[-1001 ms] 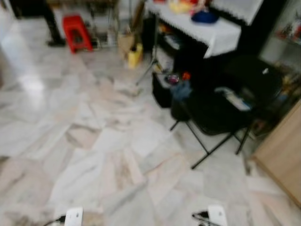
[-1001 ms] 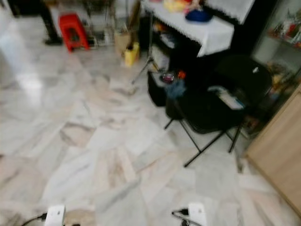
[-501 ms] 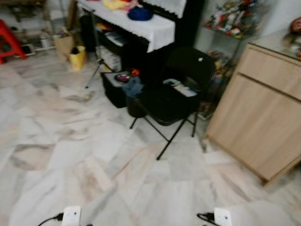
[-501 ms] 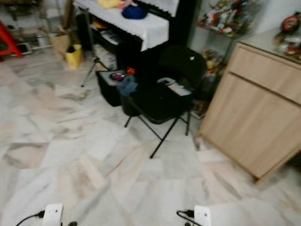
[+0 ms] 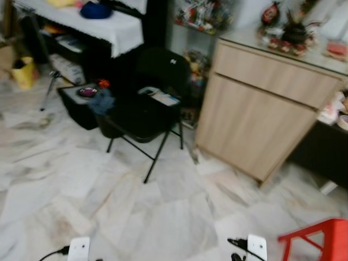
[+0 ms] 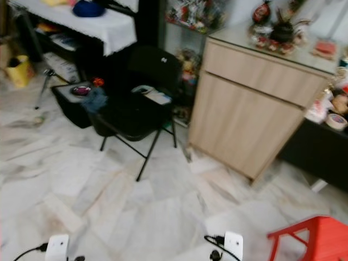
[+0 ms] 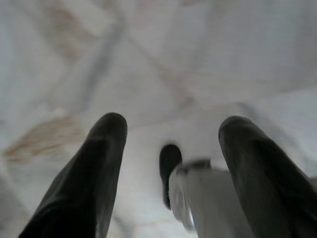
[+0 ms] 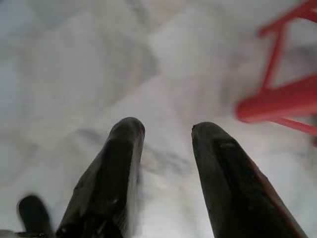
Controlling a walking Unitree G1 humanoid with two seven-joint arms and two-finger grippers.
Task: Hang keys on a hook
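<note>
Both arms hang low over the marble floor (image 5: 136, 212). In the left wrist view my left gripper (image 7: 171, 126) is open, its two black fingers (image 7: 94, 168) spread wide with nothing held; a pale, blurred part of my own body shows beyond them. My right gripper (image 8: 167, 130) is open too, with its fingers (image 8: 116, 168) apart over bare floor and a red stool (image 8: 282, 101) close by. The white wrist ends of my arms (image 5: 79, 250) sit at the bottom edge of the eye views.
A black folding chair (image 5: 144, 111) stands ahead at left, with a black box (image 5: 79, 103) beside it. A light wooden cabinet (image 5: 261, 119) with ornaments on top is ahead at right. The red stool (image 5: 321, 242) is near right. A white-clothed table (image 5: 109, 27) is far left.
The whole picture has swept leftward, so the camera has turned right. A red stool at near right has come into view. Both grippers stay open.
</note>
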